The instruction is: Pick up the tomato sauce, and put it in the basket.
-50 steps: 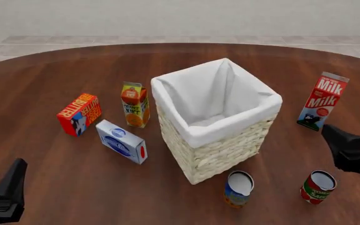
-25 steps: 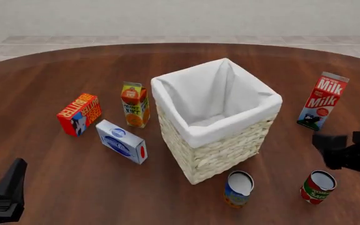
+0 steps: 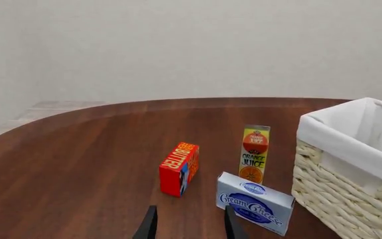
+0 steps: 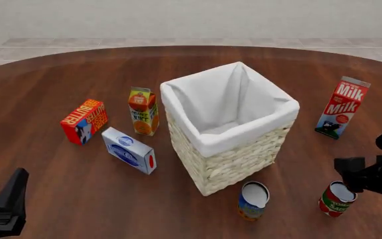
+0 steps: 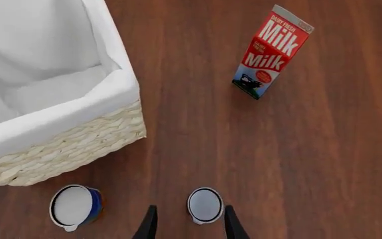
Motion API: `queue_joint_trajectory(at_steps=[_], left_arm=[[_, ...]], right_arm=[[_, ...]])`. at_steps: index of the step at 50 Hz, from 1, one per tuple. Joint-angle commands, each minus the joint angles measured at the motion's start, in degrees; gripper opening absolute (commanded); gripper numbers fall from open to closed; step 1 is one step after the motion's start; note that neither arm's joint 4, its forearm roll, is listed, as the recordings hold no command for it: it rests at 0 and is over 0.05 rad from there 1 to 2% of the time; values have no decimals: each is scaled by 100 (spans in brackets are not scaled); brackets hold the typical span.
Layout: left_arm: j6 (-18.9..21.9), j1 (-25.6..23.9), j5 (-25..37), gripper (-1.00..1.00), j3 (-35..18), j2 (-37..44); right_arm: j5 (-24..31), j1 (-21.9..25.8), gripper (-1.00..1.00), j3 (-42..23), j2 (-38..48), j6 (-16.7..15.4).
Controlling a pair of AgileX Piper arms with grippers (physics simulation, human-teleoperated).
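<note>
Tomato sauce [image 4: 337, 198] stands upright on the wooden table [image 4: 45, 89] at the near right, to the right of the blue-and-orange can [image 4: 252, 200] and well apart from it. The right gripper [image 4: 354, 175] hangs directly above this can; in the right wrist view its 2 fingertips [image 5: 149, 225] are apart, and the silver-white top of the tomato sauce [image 5: 205, 204] lies between them, not clamped. The blue-and-orange can [image 5: 75, 206] stands near the front corner of the basket [image 5: 65, 149].

The basket [image 4: 234, 159], tall and woven with a white cloth liner, stands in the middle of the table. Only the white liner shows inside it. To its left the orange juice carton [image 4: 143, 111] stands upright, near the basket but not touching. Nearer and more left, the cream cheese box [image 4: 129, 150] stands on its long edge, and the butter box [image 4: 84, 121] stands on its edge further left. The milk carton [image 4: 341, 107] stands upright at the far right.

The left gripper [image 4: 8, 201] is low at the near left, well apart from all things. In the left wrist view its fingers [image 3: 149, 226] are apart and hold nothing.
</note>
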Motion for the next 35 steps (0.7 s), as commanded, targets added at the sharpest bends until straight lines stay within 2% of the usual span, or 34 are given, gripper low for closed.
queue_joint_trajectory(at_steps=[1,35], left_arm=[[2,0,8,100,6,-18],[1,0,-42,100,-4,42]], right_arm=[[-24,-158,100,177,87,-173],[-978,-464,100,757,961,-301]])
